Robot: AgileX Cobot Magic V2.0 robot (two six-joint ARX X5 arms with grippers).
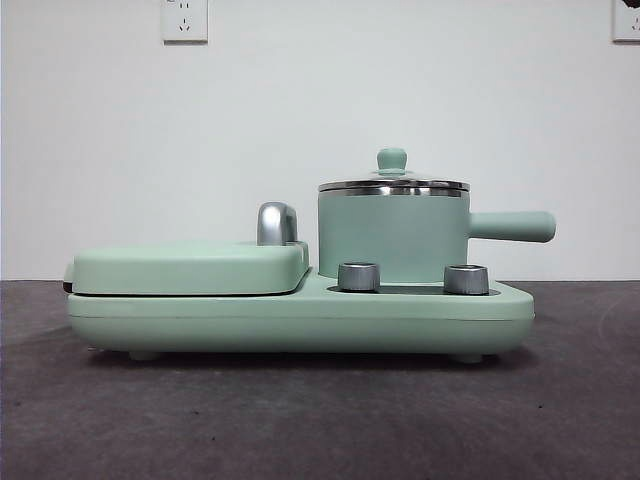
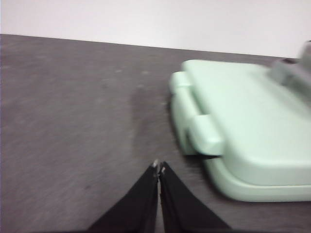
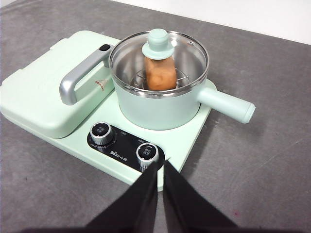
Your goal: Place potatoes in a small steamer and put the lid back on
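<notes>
You have the potato (image 3: 160,74) already inside the small steamer (image 3: 160,104), standing on a wire rack and visible through the glass, upper centre of the right wrist frame. The lid (image 3: 158,48) sits on the steamer's steel rim with its green knob on top; in the front view the lid (image 1: 392,180) looks level and seated all round, right of centre. The steamer (image 1: 392,235) stands on the mint-green cooker base (image 1: 300,315), its straight handle pointing to the right of the frame, with two knobs (image 1: 359,276) in front and the flat griddle cover (image 1: 190,267) on the left half.

By the look of it, the task is as good as done. Your right claw (image 3: 159,165) hangs at the lower centre of its frame, near the front edge of the base, jaws pinched nearly together and carrying nothing. Your left claw (image 2: 159,167) is likewise narrowed to a slit and empty, over bare desk (image 2: 73,121) beside the hinge end of the griddle cover (image 2: 243,126).

The risk now is mostly your own arms. The right claw is close to the knobs and the base edge; a careless sweep could catch them, or clip the steamer's handle and jolt the lid askew. The potato stands tall beneath the lid, so any knock could tip it against the glass.
</notes>
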